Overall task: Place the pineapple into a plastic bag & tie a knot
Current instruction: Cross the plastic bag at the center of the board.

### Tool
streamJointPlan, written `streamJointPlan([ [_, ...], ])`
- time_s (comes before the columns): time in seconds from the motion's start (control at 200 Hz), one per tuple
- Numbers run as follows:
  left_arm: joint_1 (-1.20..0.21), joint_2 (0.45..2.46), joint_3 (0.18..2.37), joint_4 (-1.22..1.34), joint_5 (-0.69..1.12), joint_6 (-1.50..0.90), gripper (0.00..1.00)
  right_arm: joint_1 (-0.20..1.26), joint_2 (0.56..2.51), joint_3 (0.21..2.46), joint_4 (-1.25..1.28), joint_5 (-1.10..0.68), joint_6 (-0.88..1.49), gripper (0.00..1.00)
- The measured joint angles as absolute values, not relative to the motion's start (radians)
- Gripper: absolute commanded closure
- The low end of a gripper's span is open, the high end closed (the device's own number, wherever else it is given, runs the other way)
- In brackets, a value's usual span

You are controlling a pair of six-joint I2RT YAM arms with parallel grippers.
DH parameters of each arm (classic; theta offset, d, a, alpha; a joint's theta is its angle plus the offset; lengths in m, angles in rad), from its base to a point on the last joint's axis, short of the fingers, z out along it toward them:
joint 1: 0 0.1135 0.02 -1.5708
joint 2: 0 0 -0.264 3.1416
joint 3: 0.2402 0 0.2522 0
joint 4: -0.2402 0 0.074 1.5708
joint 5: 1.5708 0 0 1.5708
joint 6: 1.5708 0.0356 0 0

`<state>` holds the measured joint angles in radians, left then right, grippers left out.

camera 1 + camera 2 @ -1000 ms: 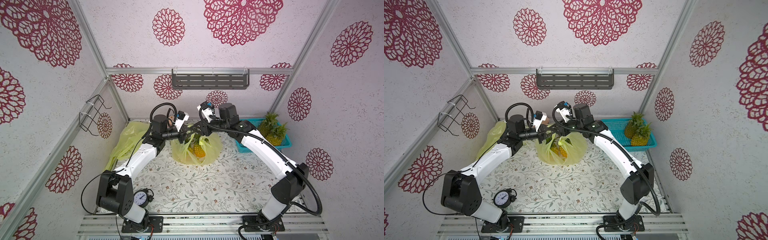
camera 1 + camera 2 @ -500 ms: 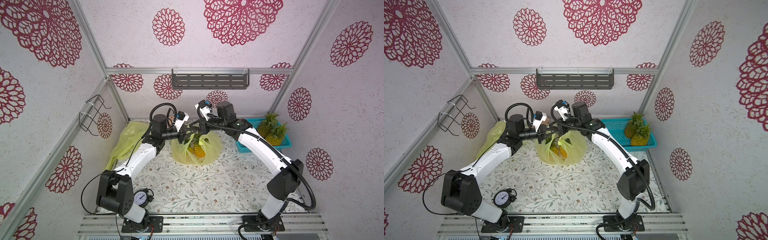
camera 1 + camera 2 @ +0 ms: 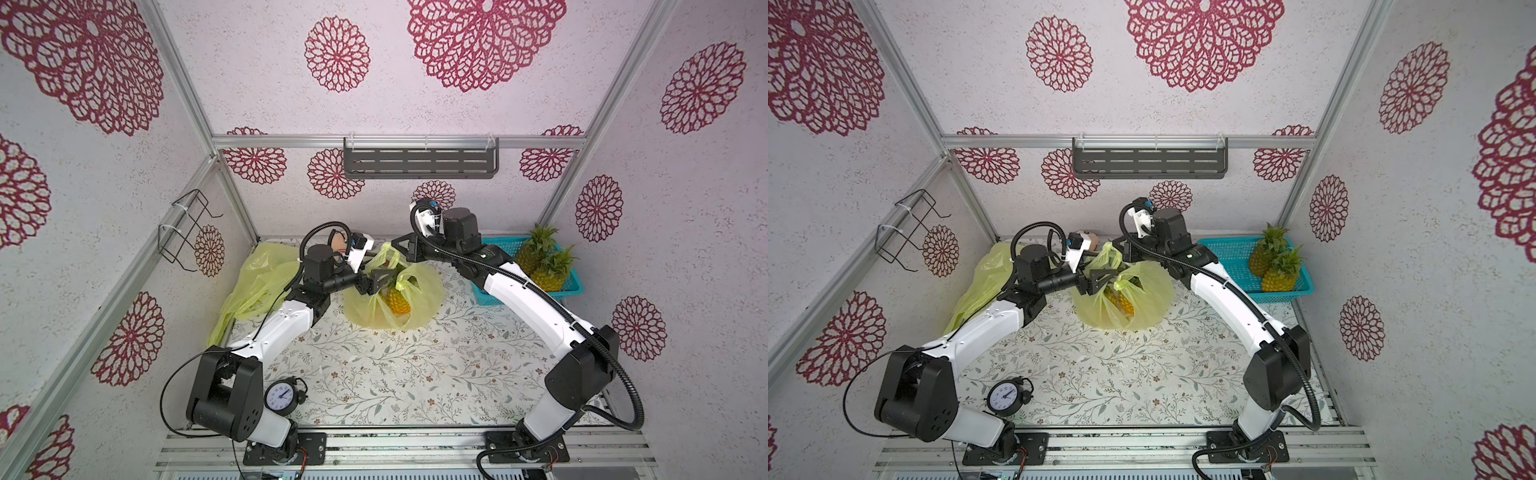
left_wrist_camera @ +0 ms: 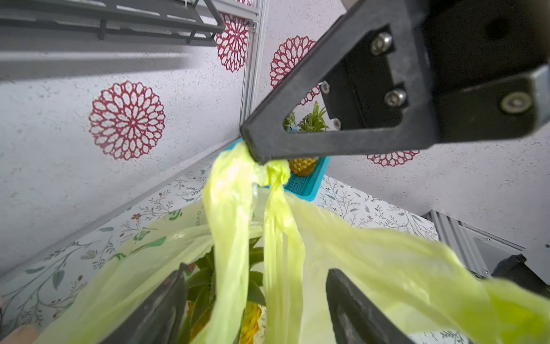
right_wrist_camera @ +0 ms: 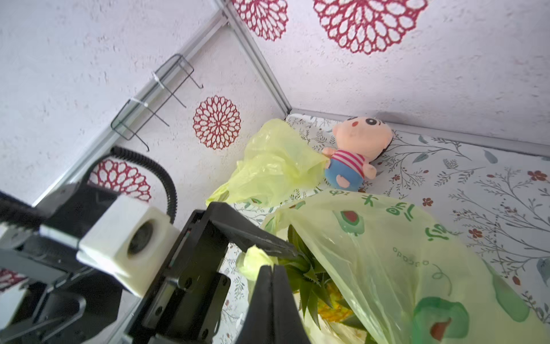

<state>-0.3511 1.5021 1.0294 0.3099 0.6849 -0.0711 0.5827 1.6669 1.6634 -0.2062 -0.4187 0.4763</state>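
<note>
Look at what has just changed. A second ago your left gripper (image 4: pixel 256 271) was shut on the handles (image 4: pixel 229 226) of the plastic bag (image 4: pixel 372 253). Now its two fingers stand wide apart. The handles just run between them without being squeezed.

Your right gripper (image 4: pixel 253 150) did the other thing. It was part way open, and now its fingers are pressed together, pinching the top of both handles. In the left wrist view you see the two yellow handles hang down from its tip. In the right wrist view a little bit of yellow plastic peeks out right at the closed tips.

So the handles have passed from one gripper to the other. The right one holds them up alone.

The pineapple (image 3: pixel 397 302) is already inside the plastic bag. The bag sits on the table (image 3: pixel 415 374) near the middle of the back edge. Its mouth is open enough to see the green leaves.

The knot is what is left. The handles bunch up just under the right gripper's tip, but I cannot tell if that is a knot. I think your free left gripper should next take one handle again, so you can cross and pull. Go gently, because thin plastic slips and tears.
</note>
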Motion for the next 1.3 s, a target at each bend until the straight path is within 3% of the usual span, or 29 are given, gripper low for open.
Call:
streamJointPlan([
  [0.31, -0.402, 1.557, 1.092, 0.338, 0.617, -0.026, 0.35, 0.582, 1.634, 1.658, -0.143, -0.396, 0.643, 1.00],
  [0.455, -0.411, 1.581, 1.118, 0.319, 0.600, -0.002, 0.74, 0.580, 1.630, 1.658, -0.131, -0.397, 0.693, 1.00],
  [0.6, -0.414, 1.581, 1.119, 0.317, 0.582, 0.018, 0.94, 0.567, 1.621, 1.643, -0.144, -0.384, 0.691, 1.00],
  [0.676, -0.414, 1.580, 1.119, 0.309, 0.582, 0.030, 1.00, 0.552, 1.611, 1.634, -0.189, -0.371, 0.651, 0.74],
  [0.766, -0.414, 1.579, 1.119, 0.287, 0.587, 0.037, 1.00, 0.532, 1.608, 1.641, -0.252, -0.367, 0.562, 0.50],
  [0.871, -0.414, 1.579, 1.119, 0.262, 0.593, 0.043, 1.00, 0.519, 1.608, 1.658, -0.326, -0.395, 0.451, 0.40],
  [1.166, -0.414, 1.579, 1.133, 0.220, 0.617, 0.052, 1.00, 0.527, 1.623, 1.725, -0.421, -0.484, 0.287, 0.38],
  [1.296, -0.414, 1.579, 1.133, 0.210, 0.624, 0.052, 1.00, 0.529, 1.656, 1.759, -0.433, -0.495, 0.259, 0.48],
])
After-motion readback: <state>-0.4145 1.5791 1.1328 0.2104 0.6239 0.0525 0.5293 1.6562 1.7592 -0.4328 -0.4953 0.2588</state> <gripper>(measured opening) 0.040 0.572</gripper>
